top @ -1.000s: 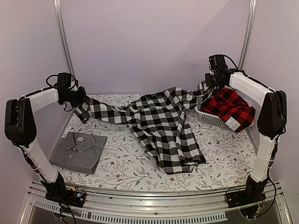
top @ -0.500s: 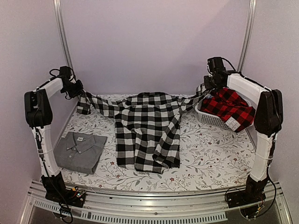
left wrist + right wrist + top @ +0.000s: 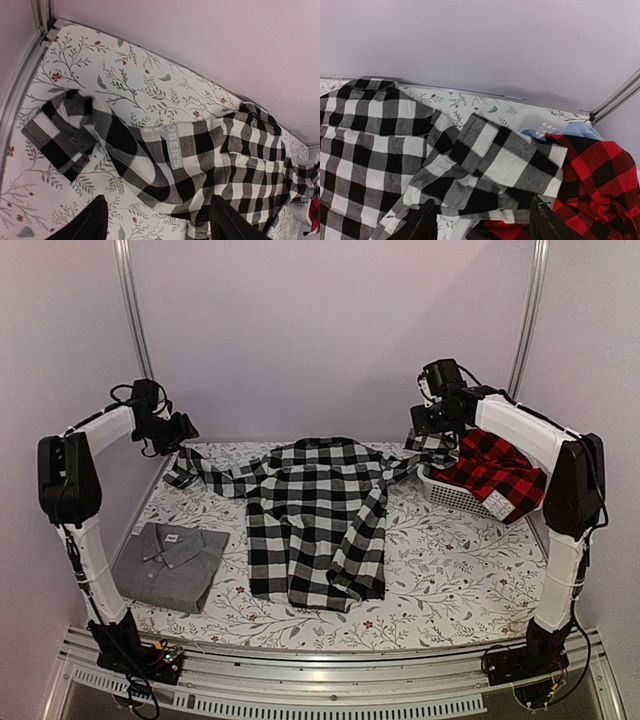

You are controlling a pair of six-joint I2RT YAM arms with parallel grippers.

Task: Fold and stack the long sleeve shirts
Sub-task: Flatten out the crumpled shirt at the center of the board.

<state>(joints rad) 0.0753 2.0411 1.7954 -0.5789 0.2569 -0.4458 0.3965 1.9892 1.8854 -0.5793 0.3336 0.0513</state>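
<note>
Black-and-white check shirt (image 3: 318, 525) lies flat mid-frame on the table (image 3: 450, 580). Collar is toward the back wall at the top, hem toward the bottom. Body's long axis runs top-to-bottom, sleeves stretched left-right. Left gripper (image 3: 185, 430), jaws wide and empty, hangs at upper left just above the cuff there. Right gripper (image 3: 418, 420), jaws wide too, hangs at upper right over the other cuff, which drapes on the white basket (image 3: 445, 495) rim beside the red-and-black check shirt (image 3: 495, 470). Cloth looks clear of the right fingers, hard to be sure. Each arm is nearest its own sleeve, so folding sleeves inward looks next. Grey shirt (image 3: 170, 560) sits folded at lower left.

Soft even light, faint shadows, slight wrist-view blur
</note>
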